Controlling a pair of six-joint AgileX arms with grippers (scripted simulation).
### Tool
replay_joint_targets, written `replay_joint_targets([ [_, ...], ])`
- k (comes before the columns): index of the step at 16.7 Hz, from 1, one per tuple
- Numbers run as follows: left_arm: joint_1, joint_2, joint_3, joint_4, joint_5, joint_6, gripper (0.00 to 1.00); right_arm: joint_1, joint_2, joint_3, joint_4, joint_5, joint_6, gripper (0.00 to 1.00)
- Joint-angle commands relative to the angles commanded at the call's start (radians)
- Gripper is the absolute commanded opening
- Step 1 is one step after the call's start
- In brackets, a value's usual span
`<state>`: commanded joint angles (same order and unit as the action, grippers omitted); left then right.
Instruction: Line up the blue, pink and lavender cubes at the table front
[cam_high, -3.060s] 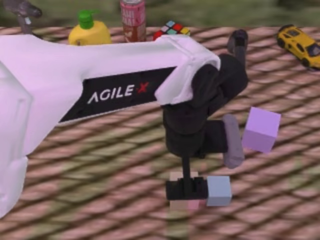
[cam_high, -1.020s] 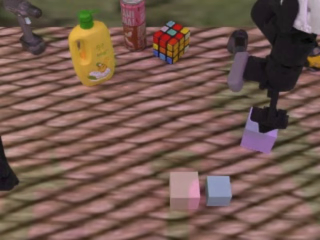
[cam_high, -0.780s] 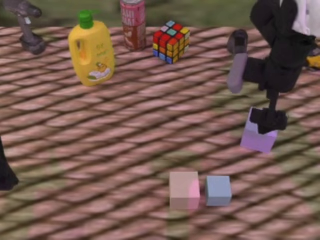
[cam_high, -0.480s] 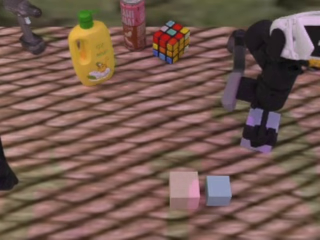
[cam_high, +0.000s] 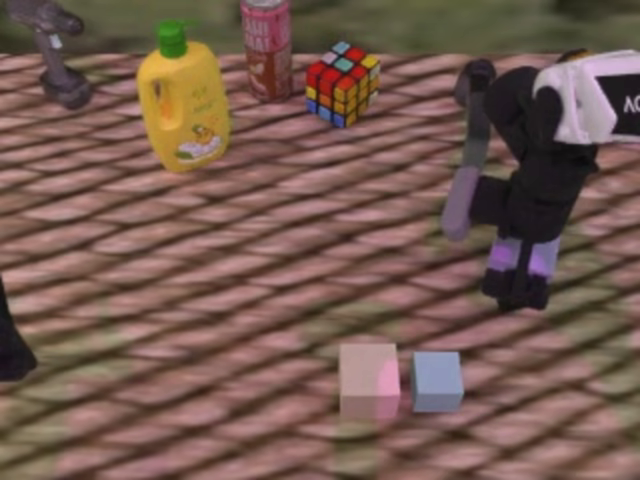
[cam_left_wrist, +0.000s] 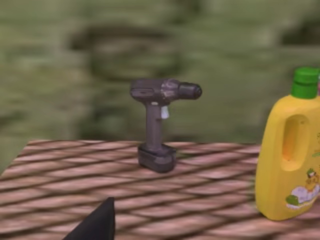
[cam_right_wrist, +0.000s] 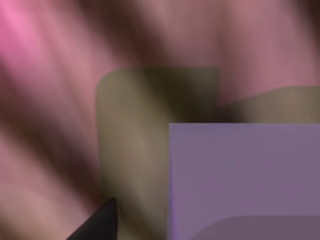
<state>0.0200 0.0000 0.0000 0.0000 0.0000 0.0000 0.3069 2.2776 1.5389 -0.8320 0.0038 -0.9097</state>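
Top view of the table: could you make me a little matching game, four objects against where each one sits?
Objects:
1. lavender cube
2. pink cube
3. yellow bottle
4. puzzle cube

Places:
A. back left
B. between the right gripper's fingers
C. front, beside the blue cube
D. back, right of the red can

Pairs: 1-B, 2-C, 3-A, 4-D

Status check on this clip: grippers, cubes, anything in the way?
Right gripper open at lavender cube. Left arm parked at table's left edge. Pink cube and blue cube side by side at front. Path clear.

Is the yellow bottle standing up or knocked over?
Upright: the yellow bottle stands on its base on the table, green cap on top, in both views.
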Motion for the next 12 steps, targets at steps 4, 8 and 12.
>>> replay_joint_targets([
  [4,0.0,0.0,0.0,0.0,0.0,0.0,1.0,0.0,0.0,0.0,0.0,0.0,0.0,0.62],
  [8,0.0,0.0,0.0,0.0,0.0,0.0,1.0,0.0,0.0,0.0,0.0,0.0,0.0,0.32],
  [12,0.0,0.0,0.0,0.0,0.0,0.0,1.0,0.0,0.0,0.0,0.0,0.0,0.0,0.02],
])
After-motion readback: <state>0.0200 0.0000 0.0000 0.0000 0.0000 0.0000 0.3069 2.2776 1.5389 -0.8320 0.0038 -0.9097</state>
